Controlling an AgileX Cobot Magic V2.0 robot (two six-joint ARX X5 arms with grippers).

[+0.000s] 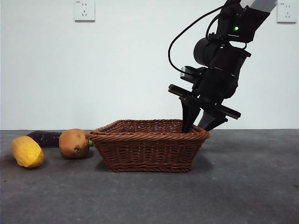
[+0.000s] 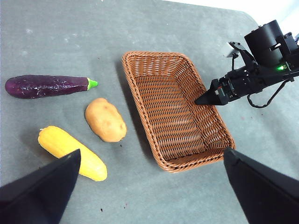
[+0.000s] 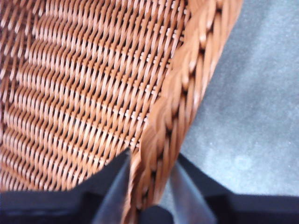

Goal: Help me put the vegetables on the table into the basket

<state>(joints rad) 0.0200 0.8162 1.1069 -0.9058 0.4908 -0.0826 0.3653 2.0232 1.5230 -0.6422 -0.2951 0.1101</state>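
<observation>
Woven wicker on matt grey

The basket [image 2: 177,154] is reddish-brown wicker with a braided, slightly glossy rim; the table [image 1: 243,186] looks matt and faintly speckled; the eggplant [image 2: 46,86] shines smooth.

Eggplant [image 1: 44,138]: front view, mostly hidden behind potato [image 1: 74,143]; only dark end and sliver of green tip show.
Basket [image 1: 149,150]: interior floor hidden by near wall in front view; right wrist view blurred at close range, cut off by all edges but the right, only weave and braided rim [image 3: 180,100] legible.
Right gripper [image 1: 201,125]: one fingertip drops behind rim, out of sight; arm cut off at top edge.
Left gripper [image 2: 149,186]: only two jaw tips visible, cut off at bottom edge.
</observation>
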